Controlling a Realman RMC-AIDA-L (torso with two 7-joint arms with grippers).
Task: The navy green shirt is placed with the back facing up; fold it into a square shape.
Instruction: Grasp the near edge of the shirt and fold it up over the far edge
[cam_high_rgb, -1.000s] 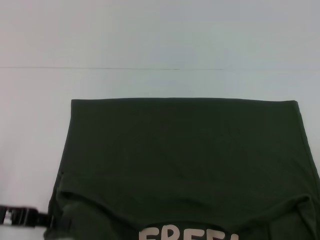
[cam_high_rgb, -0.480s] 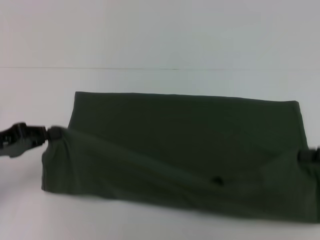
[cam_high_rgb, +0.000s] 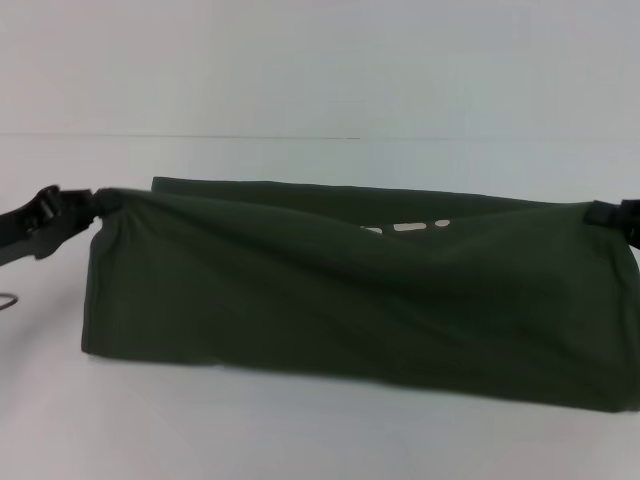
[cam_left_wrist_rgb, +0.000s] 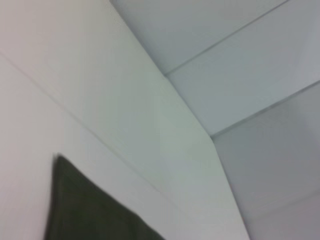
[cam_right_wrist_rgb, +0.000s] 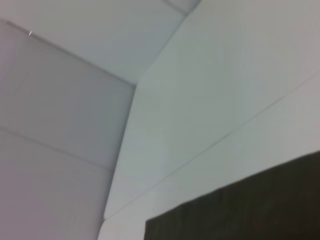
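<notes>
At the left edge of the head view, the black left gripper (cam_high_rgb: 88, 207) pinches one raised corner of the large, dark olive-green, soft cotton navy green shirt (cam_high_rgb: 350, 290), its fingers closed tight on a small bunch of fabric. From there the cloth stretches across the white, smooth, matte table (cam_high_rgb: 300, 430) as a long, taut-topped band that sags in soft shallow creases toward its lower fold, which rests on the table. Behind the lifted edge a flat strip of shirt lies on the surface, and a few pale pinkish-white letters (cam_high_rgb: 405, 227) peek over the top near the middle. On the far right, the black right gripper (cam_high_rgb: 608, 212) clamps the opposite corner at the same height. Judging by this, a crosswise fold is mid-way: the lifted half has yet to be laid down flat, and the final squaring remains.
</notes>
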